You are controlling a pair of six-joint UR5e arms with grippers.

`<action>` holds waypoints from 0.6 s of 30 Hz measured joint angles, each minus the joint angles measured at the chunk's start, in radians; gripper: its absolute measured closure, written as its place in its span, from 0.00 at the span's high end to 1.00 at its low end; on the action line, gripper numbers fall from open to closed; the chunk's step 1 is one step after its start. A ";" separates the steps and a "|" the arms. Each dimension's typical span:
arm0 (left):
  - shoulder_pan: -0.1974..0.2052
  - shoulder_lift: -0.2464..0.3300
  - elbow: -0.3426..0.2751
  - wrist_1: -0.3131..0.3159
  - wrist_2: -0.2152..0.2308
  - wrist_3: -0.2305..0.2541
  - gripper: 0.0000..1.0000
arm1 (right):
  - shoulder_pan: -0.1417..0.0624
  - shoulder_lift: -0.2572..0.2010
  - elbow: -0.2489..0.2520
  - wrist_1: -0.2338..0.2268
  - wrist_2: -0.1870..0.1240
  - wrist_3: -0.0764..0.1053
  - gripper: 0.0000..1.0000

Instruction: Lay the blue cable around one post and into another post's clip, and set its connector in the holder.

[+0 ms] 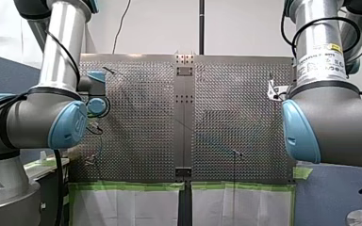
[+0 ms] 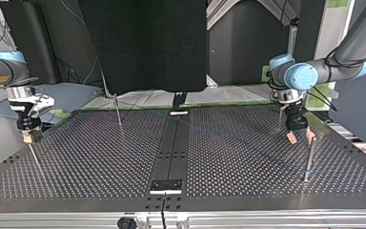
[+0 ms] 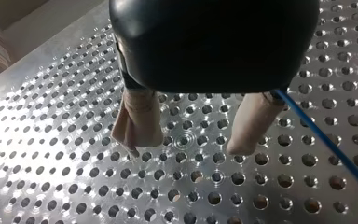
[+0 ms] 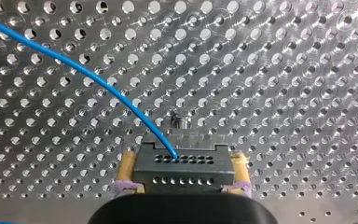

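Observation:
In the right wrist view my right gripper (image 4: pixel 183 164) is shut on a grey connector block (image 4: pixel 182 176), low over the perforated table (image 4: pixel 284 70). The blue cable (image 4: pixel 98 79) leaves the block's front and curves away across the plate. A small metal fitting (image 4: pixel 182 122) stands just ahead of the connector. My left gripper (image 3: pixel 189 142) hangs open above the plate, nothing between its beige pads (image 3: pixel 137 123); the blue cable (image 3: pixel 326 144) runs just beside one finger. In the top view my left gripper (image 2: pixel 300 137) stands beside an upright post (image 2: pixel 309 160), and my right gripper (image 2: pixel 30 137) is at the left edge.
Another thin post (image 2: pixel 117 112) stands at the far left-centre of the top view. A dark centre strip (image 2: pixel 171 152) splits the table, with a small bracket (image 2: pixel 167 186) at its near end. In the front view a white clip (image 1: pixel 273 89) sits by my right arm.

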 joint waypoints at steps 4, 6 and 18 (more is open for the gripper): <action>0.000 0.000 0.000 0.000 0.000 0.000 1.00 | -0.001 0.000 0.010 -0.021 -0.002 0.008 0.00; 0.000 0.000 0.000 0.001 0.000 0.002 1.00 | -0.001 0.000 0.012 -0.027 -0.002 0.011 0.00; 0.000 0.000 0.000 0.002 0.000 0.004 1.00 | -0.004 0.000 0.014 -0.032 -0.002 0.024 0.00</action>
